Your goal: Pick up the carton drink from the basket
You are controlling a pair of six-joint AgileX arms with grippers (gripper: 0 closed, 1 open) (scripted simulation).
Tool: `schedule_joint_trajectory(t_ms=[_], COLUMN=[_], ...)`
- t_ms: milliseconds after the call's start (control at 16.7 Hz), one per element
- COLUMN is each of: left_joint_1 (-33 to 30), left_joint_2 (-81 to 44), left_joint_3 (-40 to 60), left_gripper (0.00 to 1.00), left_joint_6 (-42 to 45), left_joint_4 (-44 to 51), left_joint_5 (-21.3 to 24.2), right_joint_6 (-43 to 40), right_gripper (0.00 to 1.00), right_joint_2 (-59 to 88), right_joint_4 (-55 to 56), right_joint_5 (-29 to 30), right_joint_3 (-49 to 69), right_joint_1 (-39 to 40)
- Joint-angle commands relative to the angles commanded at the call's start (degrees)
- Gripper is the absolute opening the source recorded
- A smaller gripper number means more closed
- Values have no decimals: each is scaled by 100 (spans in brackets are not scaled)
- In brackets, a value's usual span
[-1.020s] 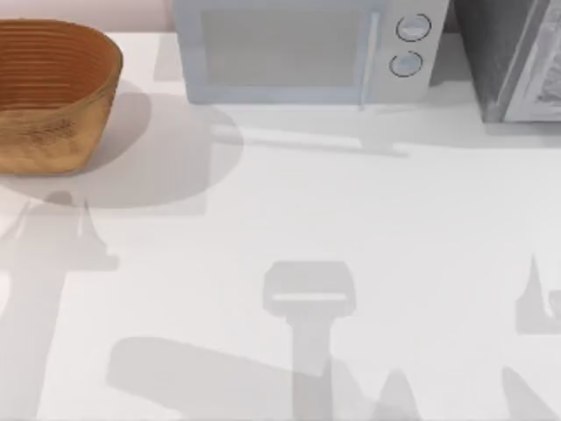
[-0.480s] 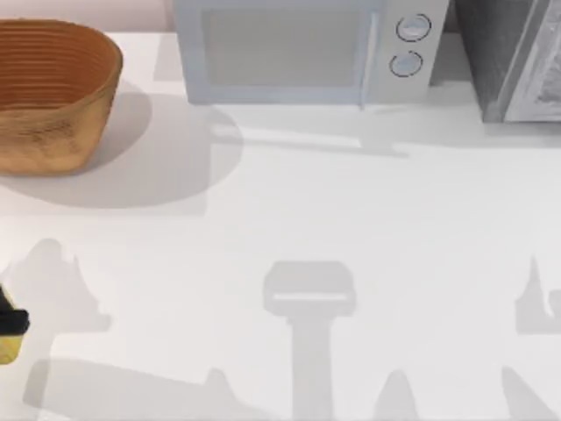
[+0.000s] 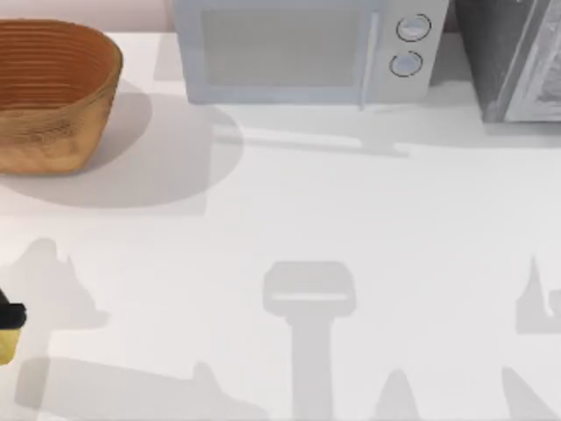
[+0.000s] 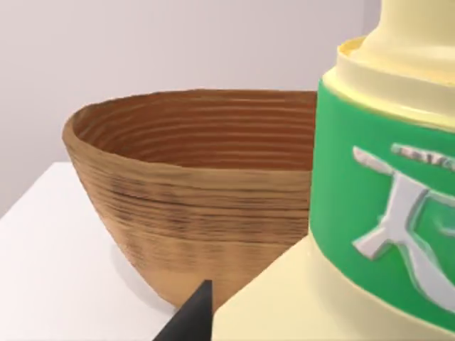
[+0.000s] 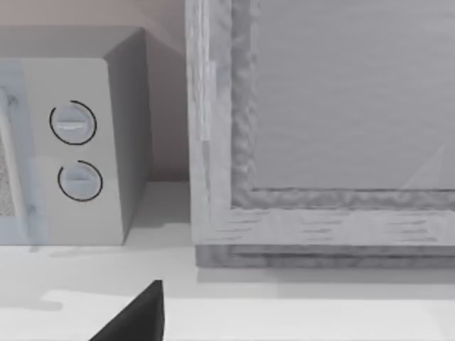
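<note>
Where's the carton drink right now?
The carton drink is out of the basket, at the top view's left edge, in the left gripper, nearer than the basket.

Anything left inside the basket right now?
The basket shows bare ribbed inner wall in the top view and the left wrist view; its floor is hidden behind the near rim. The carton drink is outside it, at the left gripper near the table's left edge.

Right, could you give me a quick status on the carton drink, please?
Left gripper at table's front-left edge, shut on carton drink. Carton out of basket. Right arm parked. Nothing in the way.
</note>
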State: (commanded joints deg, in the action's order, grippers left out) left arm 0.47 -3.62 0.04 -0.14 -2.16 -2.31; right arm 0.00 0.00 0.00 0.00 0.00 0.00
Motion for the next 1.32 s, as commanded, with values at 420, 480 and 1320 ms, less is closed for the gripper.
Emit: schedule_joint_trajectory(t_ms=[420, 480, 1320], left_joint_1=[152, 177, 313], left_joint_2=[-1662, -1941, -3706], left_joint_3=[294, 347, 635], left_gripper=[0, 0, 0], left_joint_6=[34, 46, 135], left_joint_4=[-1487, -1741, -3310], left_joint_5=[-1312, -1533, -2917], right_joint_6=[0, 0, 0], right_gripper=[100, 100, 100], right_joint_2=[0, 0, 0], right_joint_4=[0, 0, 0], right_joint_5=[0, 0, 0], right_joint_3=[0, 0, 0], right_joint_1=[0, 0, 0])
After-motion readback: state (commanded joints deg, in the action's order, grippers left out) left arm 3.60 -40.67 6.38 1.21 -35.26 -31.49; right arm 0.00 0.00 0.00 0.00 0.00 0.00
